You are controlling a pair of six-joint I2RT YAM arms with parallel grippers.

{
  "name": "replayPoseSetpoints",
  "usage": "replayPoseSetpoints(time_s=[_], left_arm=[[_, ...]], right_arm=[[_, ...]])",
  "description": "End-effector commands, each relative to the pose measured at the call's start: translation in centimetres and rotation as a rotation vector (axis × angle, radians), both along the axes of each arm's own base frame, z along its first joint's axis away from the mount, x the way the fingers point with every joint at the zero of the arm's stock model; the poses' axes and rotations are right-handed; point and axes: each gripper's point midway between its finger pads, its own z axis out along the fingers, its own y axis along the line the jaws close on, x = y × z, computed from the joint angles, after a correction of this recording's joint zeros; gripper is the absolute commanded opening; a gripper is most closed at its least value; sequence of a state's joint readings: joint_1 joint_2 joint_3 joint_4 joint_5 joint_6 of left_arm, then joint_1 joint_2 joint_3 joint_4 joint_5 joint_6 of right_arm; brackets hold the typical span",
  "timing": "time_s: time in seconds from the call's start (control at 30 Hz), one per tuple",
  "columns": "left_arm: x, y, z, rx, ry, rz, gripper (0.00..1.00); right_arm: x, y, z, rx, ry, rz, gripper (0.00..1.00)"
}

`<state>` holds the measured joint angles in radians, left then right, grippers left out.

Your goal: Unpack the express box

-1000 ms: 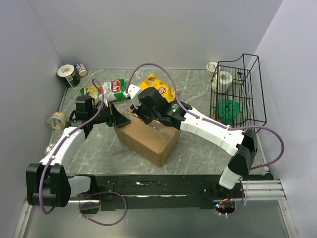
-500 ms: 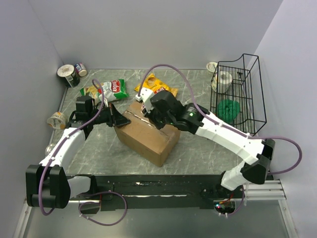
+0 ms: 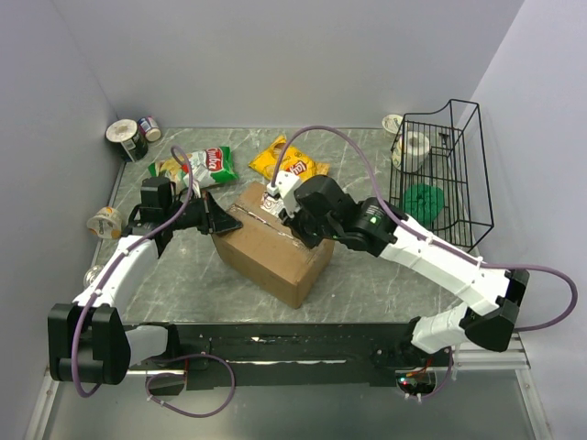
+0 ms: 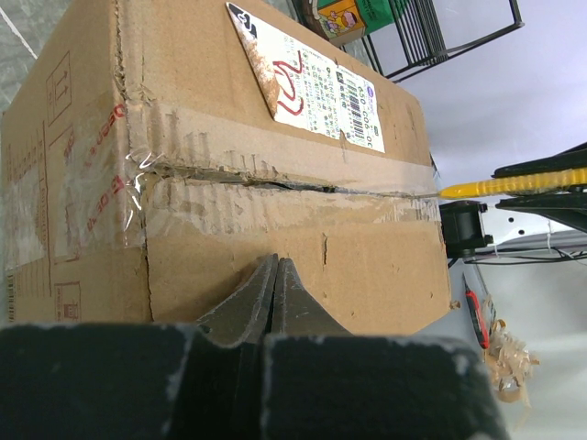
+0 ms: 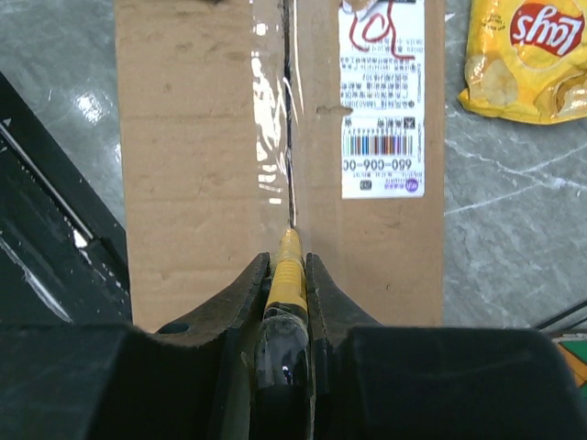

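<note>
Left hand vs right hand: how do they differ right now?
1. The left hand is shut and empty; the right hand is shut on a yellow cutter.
2. The left hand is at the top face of the box, beside the seam; the right hand is over its top, with the cutter tip on the tape seam.
Shared: both are shut, and both are at the box.

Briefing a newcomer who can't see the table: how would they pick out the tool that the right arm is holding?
On the table, find the brown express box and follow its taped top seam to the right gripper. Clamped in it is a slim yellow tool, tip on the seam. The other yellow thing nearby, a chip bag, is broad and lies flat off the box.
</note>
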<state>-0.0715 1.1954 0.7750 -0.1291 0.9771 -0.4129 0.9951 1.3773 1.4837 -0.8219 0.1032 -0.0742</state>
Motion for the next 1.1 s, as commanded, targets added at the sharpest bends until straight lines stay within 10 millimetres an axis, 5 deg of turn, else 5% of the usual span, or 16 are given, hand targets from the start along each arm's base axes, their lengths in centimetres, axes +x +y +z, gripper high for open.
replayPoseSetpoints(time_s=[0.0, 0.47, 0.7, 0.83, 0.97, 1.07], left_arm=[[1.2, 2.4, -5.9, 0.171, 0.115, 0.138, 0.01], [1.7, 2.6, -6.4, 0.193, 0.119, 0.144, 0.01], [1.8, 2.3, -5.5, 0.171, 0.104, 0.124, 0.01], [0.9, -0.1, -0.6, 0.002, 0.032, -0.036, 0.04], [2.1, -1.1, 8.0, -0.080, -0.162, -0.149, 0.39], [4.2, 0.4, 10.9, 0.025, -0.286, -0.095, 0.54]], right_arm=[[-2.0, -3.0, 0.2, -0.029, 0.046, -0.006, 0.00], [-4.8, -7.5, -0.3, -0.076, 0.130, 0.011, 0.00], [-4.9, -8.8, 2.2, -0.021, 0.085, 0.017, 0.00], [-3.0, -10.3, 0.9, -0.067, 0.055, -0.058, 0.00], [0.3, -11.8, -2.1, -0.079, 0.066, -0.170, 0.00], [2.2, -11.3, -2.4, -0.062, 0.036, -0.200, 0.00]])
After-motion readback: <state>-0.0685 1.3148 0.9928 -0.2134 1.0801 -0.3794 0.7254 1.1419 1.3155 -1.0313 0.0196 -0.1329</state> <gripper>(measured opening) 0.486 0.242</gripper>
